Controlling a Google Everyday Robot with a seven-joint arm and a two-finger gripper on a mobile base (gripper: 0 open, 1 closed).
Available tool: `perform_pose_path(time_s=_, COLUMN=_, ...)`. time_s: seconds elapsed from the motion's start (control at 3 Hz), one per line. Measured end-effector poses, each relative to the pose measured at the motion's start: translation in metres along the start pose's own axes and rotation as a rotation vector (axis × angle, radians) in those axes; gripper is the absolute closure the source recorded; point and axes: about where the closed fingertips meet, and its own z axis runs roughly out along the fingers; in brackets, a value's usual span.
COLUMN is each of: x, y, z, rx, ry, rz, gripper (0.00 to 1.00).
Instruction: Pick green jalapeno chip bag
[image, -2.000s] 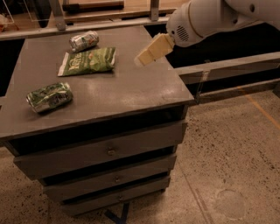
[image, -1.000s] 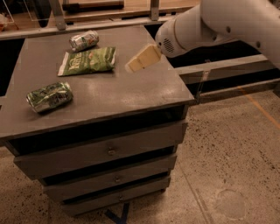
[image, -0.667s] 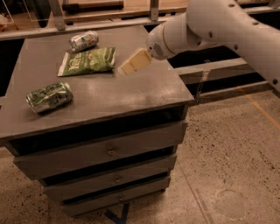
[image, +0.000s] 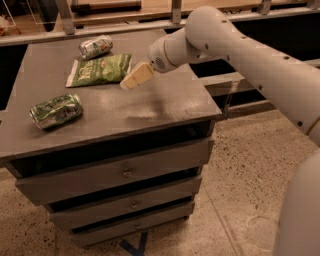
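Observation:
The green jalapeno chip bag (image: 101, 69) lies flat on the grey cabinet top (image: 165, 107), toward the back left, with white lettering up. My gripper (image: 131, 79) hovers above the top just right of the bag's right edge, its cream-coloured tip pointing down-left at the bag and not touching it. The white arm reaches in from the right.
A crushed green-and-silver can (image: 95, 47) lies behind the bag near the back edge. Another crushed green can (image: 56, 110) lies at the front left. The cabinet has several drawers (image: 125, 172) below. A rail and shelves run behind; speckled floor lies to the right.
My gripper has moved left and a little down across the cabinet top, from its right side to the bag's right edge. The bag and cans have not moved.

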Motion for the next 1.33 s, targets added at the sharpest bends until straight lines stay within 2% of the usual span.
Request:
perform_pose_path(time_s=0.67, x=-0.018, y=-0.003, z=0.057, rx=-0.042, ry=-0.037, rz=-0.025, gripper=0.0)
perform_pose_path(time_s=1.0, x=-0.019, y=-0.002, z=0.078, rx=-0.064, ry=-0.028, rz=-0.018, gripper=0.0)
perform_pose_path(time_s=1.33, x=-0.012, y=-0.002, z=0.092, rx=-0.082, ry=-0.006, rz=0.016, gripper=0.19)
